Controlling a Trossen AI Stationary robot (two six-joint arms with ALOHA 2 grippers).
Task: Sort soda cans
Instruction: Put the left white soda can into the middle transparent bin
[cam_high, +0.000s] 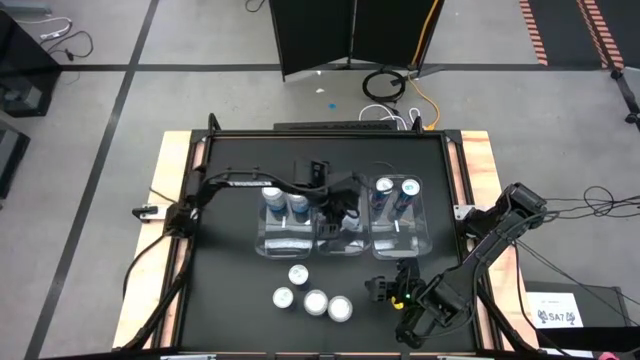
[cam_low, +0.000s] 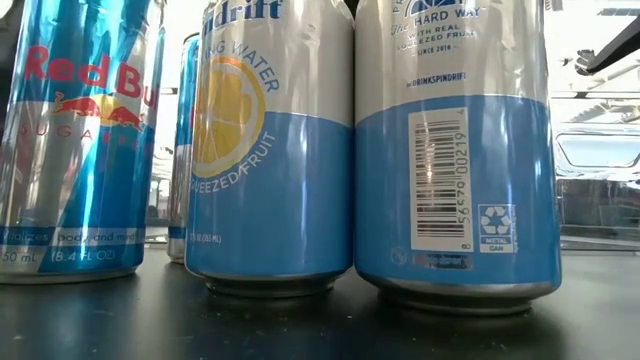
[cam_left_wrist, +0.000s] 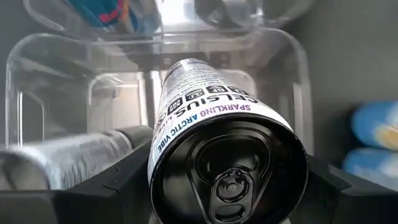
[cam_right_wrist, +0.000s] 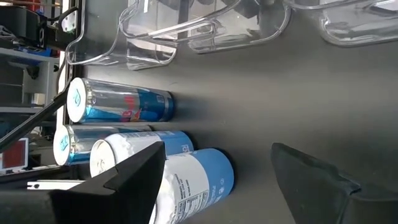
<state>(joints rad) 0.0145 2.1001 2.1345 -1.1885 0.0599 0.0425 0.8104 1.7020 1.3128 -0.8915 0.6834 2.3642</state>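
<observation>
A: Black tabletop (cam_high: 230, 300), wood-framed; what does it carry, largest first?

B: Item one, three clear plastic bins (cam_high: 345, 238) in a row across the middle of the tabletop. The bin nearest the left edge (cam_high: 285, 240) holds two upright blue-sided soda cans (cam_high: 284, 203) at its far end. The bin nearest the right edge (cam_high: 400, 232) holds two more upright cans (cam_high: 396, 193), also at its far end.

A: And the arms?

B: Left arm reaches in from the left edge to the middle bin (cam_high: 340, 235). Left gripper (cam_left_wrist: 224, 186) is pinching a white Celsius can (cam_left_wrist: 217, 124), fingers on either side of it near its dark top end, with the can's other end pointing into the clear bin. Right arm sits by the front right corner; right gripper (cam_right_wrist: 217, 168) is spread wide, nothing between its fingers.

A: Loose stock?

B: Four cans (cam_high: 312, 296) stand upright in a cluster near the front edge, just left of the right gripper. The low view shows a Red Bull can (cam_low: 75, 140) and two Spindrift cans (cam_low: 270, 150), silver above and light blue below, side by side and touching or nearly so; a fourth can (cam_low: 182, 150) is mostly hidden behind them.
</observation>
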